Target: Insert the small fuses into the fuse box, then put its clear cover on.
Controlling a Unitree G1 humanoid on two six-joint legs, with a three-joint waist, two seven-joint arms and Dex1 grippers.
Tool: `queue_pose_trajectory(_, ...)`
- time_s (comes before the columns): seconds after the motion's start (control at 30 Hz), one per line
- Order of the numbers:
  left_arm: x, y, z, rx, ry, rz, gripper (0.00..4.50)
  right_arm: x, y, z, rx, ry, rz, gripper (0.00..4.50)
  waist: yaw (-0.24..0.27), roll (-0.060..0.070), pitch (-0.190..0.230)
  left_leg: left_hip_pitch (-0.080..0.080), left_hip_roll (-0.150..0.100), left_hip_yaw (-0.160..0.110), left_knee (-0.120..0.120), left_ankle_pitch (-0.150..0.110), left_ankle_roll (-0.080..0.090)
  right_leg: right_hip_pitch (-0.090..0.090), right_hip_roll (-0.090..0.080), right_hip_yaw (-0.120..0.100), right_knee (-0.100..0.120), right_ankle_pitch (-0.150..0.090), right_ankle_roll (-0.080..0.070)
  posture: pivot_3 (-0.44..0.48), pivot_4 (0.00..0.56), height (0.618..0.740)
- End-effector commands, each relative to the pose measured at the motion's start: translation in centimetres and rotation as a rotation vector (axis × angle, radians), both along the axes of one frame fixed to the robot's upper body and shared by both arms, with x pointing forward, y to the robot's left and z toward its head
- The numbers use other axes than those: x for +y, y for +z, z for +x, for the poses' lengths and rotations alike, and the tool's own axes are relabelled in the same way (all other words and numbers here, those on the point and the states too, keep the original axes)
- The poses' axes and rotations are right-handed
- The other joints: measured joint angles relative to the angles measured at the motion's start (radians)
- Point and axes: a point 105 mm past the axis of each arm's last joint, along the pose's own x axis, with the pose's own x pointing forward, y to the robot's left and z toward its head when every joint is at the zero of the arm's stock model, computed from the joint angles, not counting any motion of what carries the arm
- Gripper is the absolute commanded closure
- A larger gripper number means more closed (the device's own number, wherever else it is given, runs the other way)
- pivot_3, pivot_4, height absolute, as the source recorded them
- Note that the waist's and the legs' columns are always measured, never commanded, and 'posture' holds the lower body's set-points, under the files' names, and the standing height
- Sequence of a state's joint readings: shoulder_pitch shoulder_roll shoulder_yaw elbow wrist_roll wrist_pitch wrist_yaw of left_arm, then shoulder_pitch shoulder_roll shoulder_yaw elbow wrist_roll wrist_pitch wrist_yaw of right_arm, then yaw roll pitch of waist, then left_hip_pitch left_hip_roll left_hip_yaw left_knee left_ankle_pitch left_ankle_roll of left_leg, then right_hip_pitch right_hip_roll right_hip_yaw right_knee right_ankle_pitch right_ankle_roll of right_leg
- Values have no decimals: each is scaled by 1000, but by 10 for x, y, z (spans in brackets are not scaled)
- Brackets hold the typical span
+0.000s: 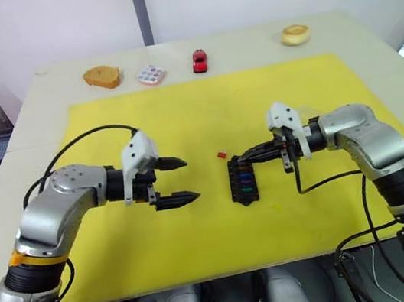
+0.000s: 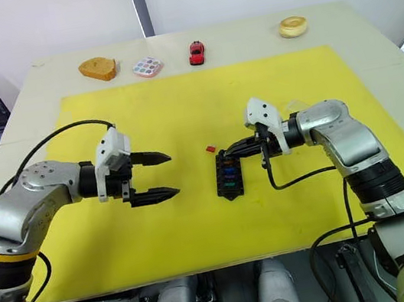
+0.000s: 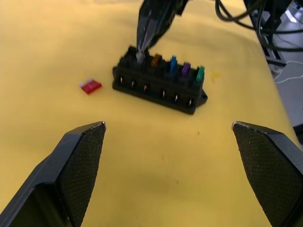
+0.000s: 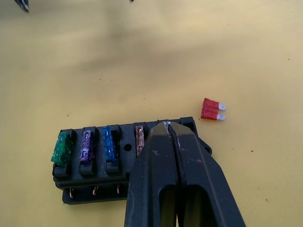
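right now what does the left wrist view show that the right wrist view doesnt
Left wrist view alone: the left tool's two open fingers, the grey fuse pinched at the right tool's tip, and cables at the mat's edge. Right wrist view alone: the right tool's shut fingers seen from behind, hiding that grey fuse. Both share: the fuse box with green, purple, blue and tan fuses seated, and the red fuse loose on the yellow mat beside it.

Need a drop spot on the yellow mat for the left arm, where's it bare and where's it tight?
Bare: the mat between the open left gripper and the fuse box, and its far half below the toy car. Tight: around the box, with the right gripper shut over it and the red fuse beside it.
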State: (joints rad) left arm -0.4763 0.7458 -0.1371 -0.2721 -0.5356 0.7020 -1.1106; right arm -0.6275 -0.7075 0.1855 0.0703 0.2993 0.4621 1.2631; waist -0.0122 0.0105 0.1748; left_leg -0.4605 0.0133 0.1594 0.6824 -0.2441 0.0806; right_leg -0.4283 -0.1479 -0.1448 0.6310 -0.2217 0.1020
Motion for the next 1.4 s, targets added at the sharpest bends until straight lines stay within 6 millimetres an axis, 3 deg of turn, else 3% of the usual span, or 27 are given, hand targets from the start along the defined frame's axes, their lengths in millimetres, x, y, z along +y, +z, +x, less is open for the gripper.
queue_pose_trajectory(0.03,2,6,0,-40,-8,3,0,-6,-17,-2,42,-17,-45,4480,1,0,0,0,0,0,0,0,0,0,0,0,0,0,0,0,150,740)
queue_pose_trajectory(0.3,4,5,1,-42,-1,2,0,-13,-35,-4,65,-27,-122,4480,1,0,-1,1,0,0,0,0,0,1,-1,0,0,0,0,0,150,740)
queue_pose_trajectory(0.47,4,3,2,-43,4,0,0,-13,-33,-1,61,-33,-101,4480,2,-1,-1,2,0,0,0,0,0,2,-1,0,0,-1,-1,0,150,740)
queue_pose_trajectory(0.53,7,4,5,-49,20,-3,0,-9,-19,-2,60,-23,-24,4480,2,-1,-1,2,0,0,0,0,0,2,-1,0,0,-1,-1,0,150,740)
queue_pose_trajectory(0.63,25,11,17,-67,120,-27,0,-14,20,-5,105,-42,160,4480,2,0,-1,1,0,0,0,0,0,1,-1,0,0,0,-1,0,150,740)
queue_pose_trajectory(0.73,61,25,30,-85,289,-70,0,-48,55,4,99,-195,284,4480,0,0,0,0,0,0,0,0,0,0,-2,0,0,0,0,0,150,740)
queue_pose_trajectory(0.8,86,26,35,-92,391,-66,0,-79,61,11,37,-323,295,4480,1,0,0,0,0,0,0,0,0,-1,-2,0,0,0,0,0,150,740)
queue_pose_trajectory(0.9,127,15,38,-93,535,-21,0,-137,54,21,-69,-550,225,3670,1,0,0,0,0,0,-1,0,0,-1,-1,0,-1,0,0,0,150,740)
queue_pose_trajectory(1.0,161,11,42,-83,658,-52,0,-187,52,29,-160,-761,216,2237,0,0,0,0,0,0,-1,0,0,-4,-1,0,-1,-1,-3,0,150,740)
queue_pose_trajectory(1.07,181,10,49,-114,750,-57,0,-208,43,32,-187,-851,181,1169,-1,0,0,-1,0,1,-1,0,0,-6,-1,0,-1,-2,-3,0,150,740)
queue_pose_trajectory(1.13,193,7,56,-145,819,-52,0,-217,37,35,-198,-902,191,157,-2,0,0,-1,0,1,-2,0,0,-4,-1,1,0,-1,-2,0,150,740)
queue_pose_trajectory(1.4,187,-6,57,-145,845,-112,0,-222,24,49,-245,-989,177,68,-10,0,0,0,0,3,-2,0,0,-2,-1,1,0,0,0,0,150,740)
